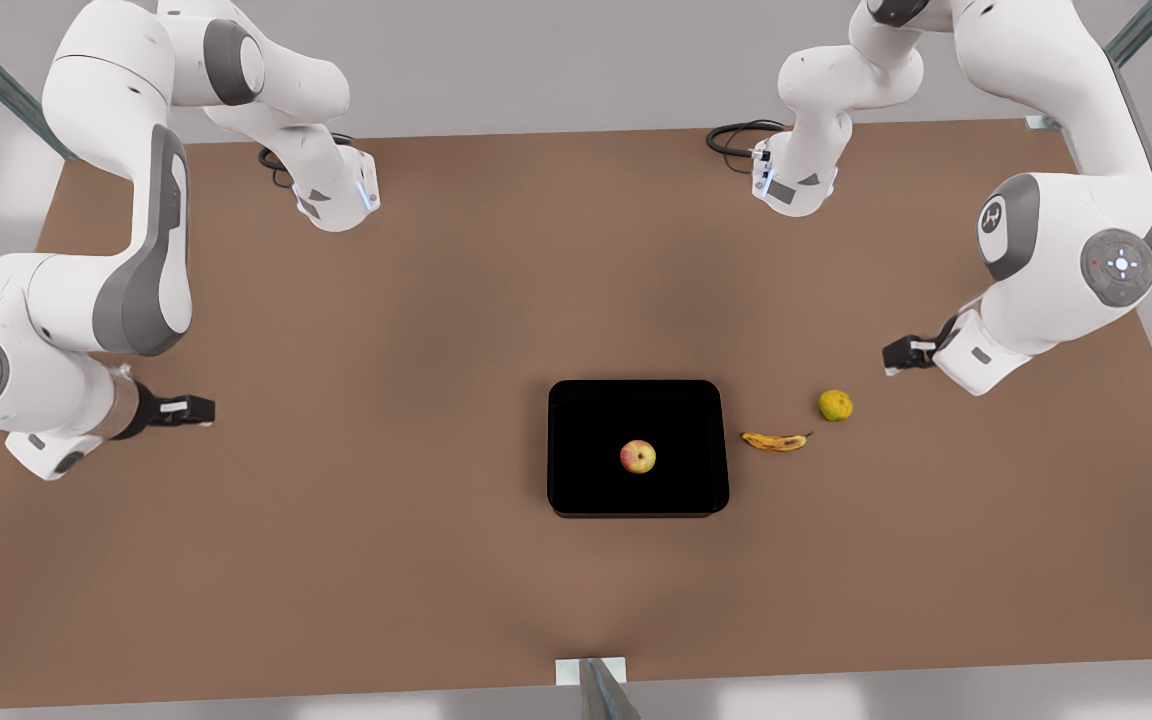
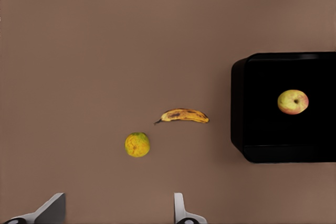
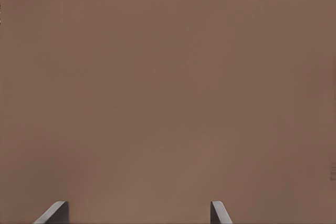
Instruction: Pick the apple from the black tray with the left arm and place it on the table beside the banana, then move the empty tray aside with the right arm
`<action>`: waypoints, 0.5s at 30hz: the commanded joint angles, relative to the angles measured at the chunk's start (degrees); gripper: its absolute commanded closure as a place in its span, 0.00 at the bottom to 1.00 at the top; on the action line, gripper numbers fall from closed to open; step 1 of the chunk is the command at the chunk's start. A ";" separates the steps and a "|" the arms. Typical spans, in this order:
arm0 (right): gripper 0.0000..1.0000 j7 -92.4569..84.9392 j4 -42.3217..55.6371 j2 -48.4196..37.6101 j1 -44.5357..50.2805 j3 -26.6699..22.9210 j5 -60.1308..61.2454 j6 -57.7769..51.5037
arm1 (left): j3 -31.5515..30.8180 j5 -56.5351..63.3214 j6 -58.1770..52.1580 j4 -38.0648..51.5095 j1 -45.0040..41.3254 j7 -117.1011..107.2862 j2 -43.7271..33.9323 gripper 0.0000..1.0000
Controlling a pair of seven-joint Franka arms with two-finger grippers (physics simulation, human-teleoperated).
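apple (image 1: 638, 457) inside black tray (image 1: 586, 480) mid table (image 1: 336, 560), banana (image 1: 775, 441) just right of tray in the front view, yellow-green fruit (image 1: 835, 405) near banana, left gripper (image 1: 898, 356) fingers apart beyond that fruit, right gripper (image 1: 198, 409) fingers apart over bare table far left

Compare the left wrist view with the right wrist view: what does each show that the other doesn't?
Left wrist view: the apple on the black tray, with the banana and a yellow-green fruit lying on the table beside the tray, plus the left tool, open, hovering near that fruit. Right wrist view: the right tool, open, waiting over a bare stretch of the table. Shared: the brown table surface.
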 commanded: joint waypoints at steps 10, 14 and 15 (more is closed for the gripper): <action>0.00 -6.22 0.04 -0.07 0.06 0.07 -0.01 2.31 | -3.18 2.27 3.10 0.20 -29.97 -21.02 5.17 0.00; 0.00 -6.13 0.04 0.01 0.06 0.16 -0.01 2.31 | -2.74 3.06 15.40 16.90 -36.65 -47.14 25.64 0.00; 0.00 -6.13 0.04 0.01 0.06 0.16 -0.01 2.31 | -1.95 3.15 18.48 16.81 -35.51 -46.44 28.10 0.00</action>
